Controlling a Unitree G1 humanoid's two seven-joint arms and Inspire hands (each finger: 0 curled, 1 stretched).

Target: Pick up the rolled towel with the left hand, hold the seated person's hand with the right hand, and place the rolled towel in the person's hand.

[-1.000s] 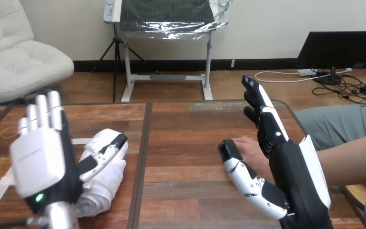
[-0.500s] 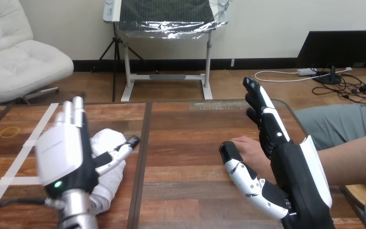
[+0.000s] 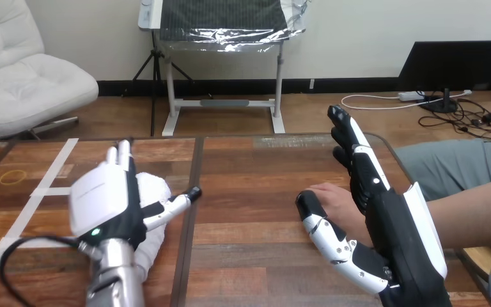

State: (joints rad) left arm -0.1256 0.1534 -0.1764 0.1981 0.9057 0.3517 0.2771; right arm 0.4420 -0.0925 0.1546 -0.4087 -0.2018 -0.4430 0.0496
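Head view: the robot's left hand (image 3: 102, 204) hung over the rolled towel (image 3: 155, 187), which lay on the wooden table (image 3: 256, 185) near its left side. The fingers were straight and pointed away from the robot, the thumb stretched out to the right, and nothing was closed around the cloth. Whether the palm touched the towel could not be told.

At the right, the right hand (image 3: 391, 220) stood on edge beside the person's hand (image 3: 334, 199), which rested flat on the table. The robot's fingers stood straight behind that hand, its thumb lay spread in front of it, and neither was curled round it.

By this showing, no step of the task was finished. The towel had yet to be gripped and lifted, the person's hand had yet to be held, and the handover remained.
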